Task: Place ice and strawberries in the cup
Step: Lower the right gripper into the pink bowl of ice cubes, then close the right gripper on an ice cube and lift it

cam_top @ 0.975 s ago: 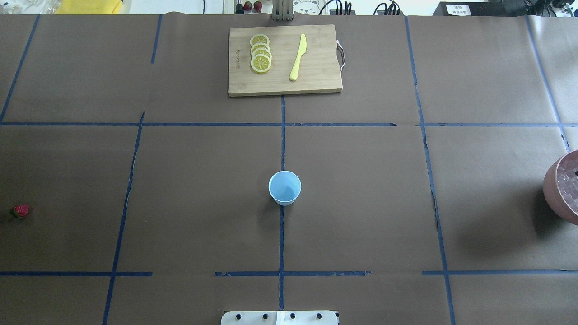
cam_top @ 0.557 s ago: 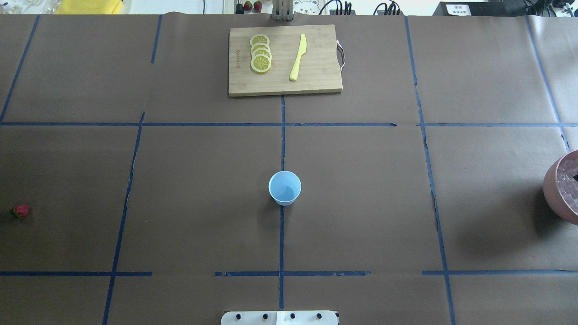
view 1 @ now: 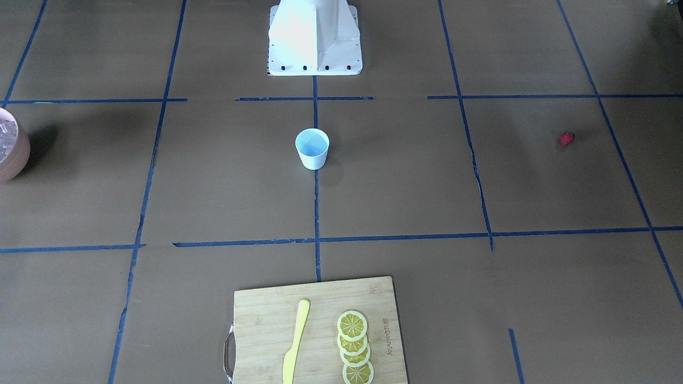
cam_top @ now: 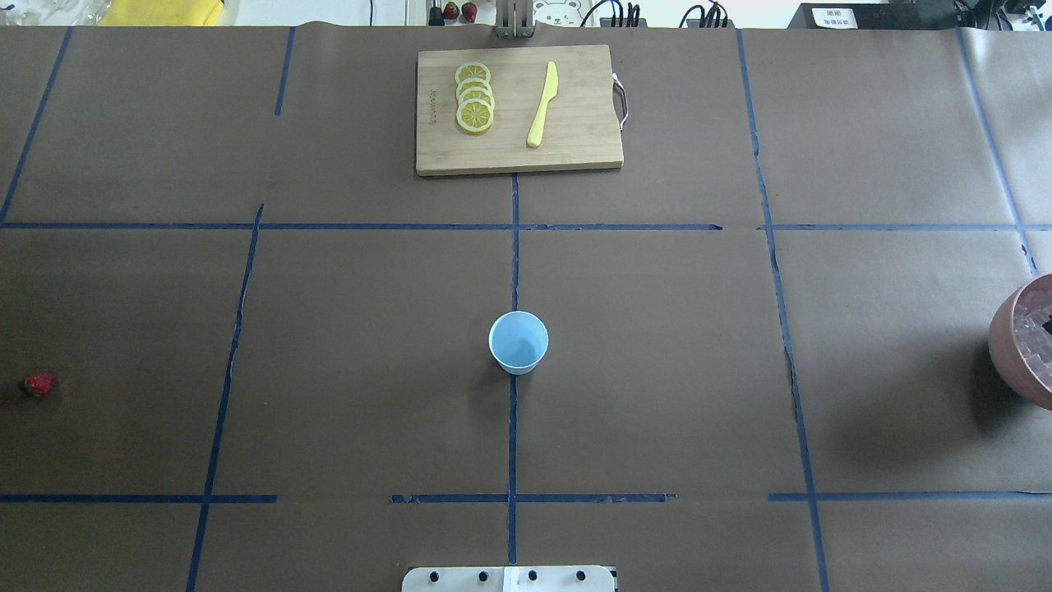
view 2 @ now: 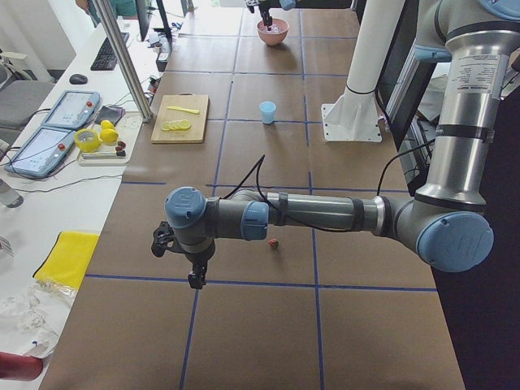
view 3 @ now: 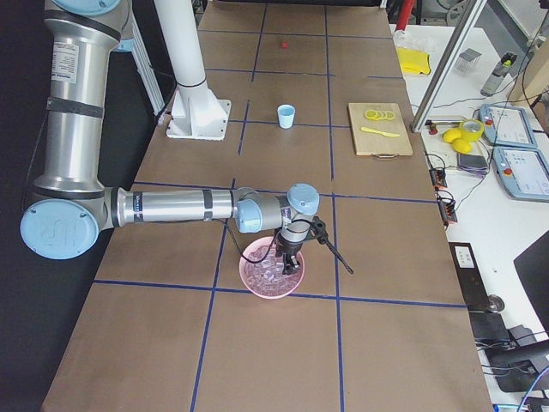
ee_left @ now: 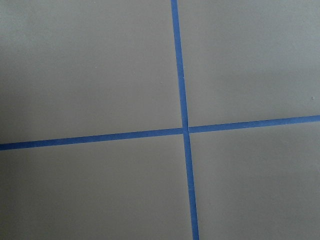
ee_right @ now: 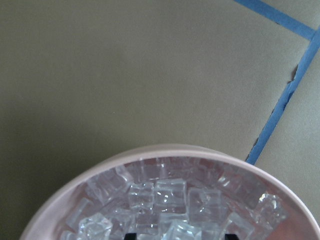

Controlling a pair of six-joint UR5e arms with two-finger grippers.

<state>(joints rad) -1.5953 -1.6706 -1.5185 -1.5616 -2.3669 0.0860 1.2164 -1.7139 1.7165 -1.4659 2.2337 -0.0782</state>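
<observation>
The light blue cup point(cam_top: 518, 342) stands upright and empty-looking at the table's middle, also in the front view point(view 1: 312, 148). The red strawberry point(cam_top: 39, 384) lies alone at the far left. Ice cubes point(ee_right: 170, 197) fill a pinkish bowl point(cam_top: 1004, 345) at the right edge. My right gripper point(ee_right: 180, 236) hangs over the ice, its two dark fingertips apart and down at the cubes; it also shows in the right side view point(view 3: 287, 256). My left gripper point(view 2: 195, 275) hovers over bare table beyond the strawberry point(view 2: 274, 243); I cannot tell whether it is open or shut.
A wooden cutting board point(cam_top: 575, 152) at the far middle holds lemon slices point(cam_top: 474, 97) and a yellow knife point(cam_top: 542, 104). Blue tape lines cross the brown table cover. The robot base plate point(cam_top: 509, 579) sits at the near edge.
The dark tip of my right gripper at the bowl has shifted slightly down into the ice. The cup and strawberry have not moved.
</observation>
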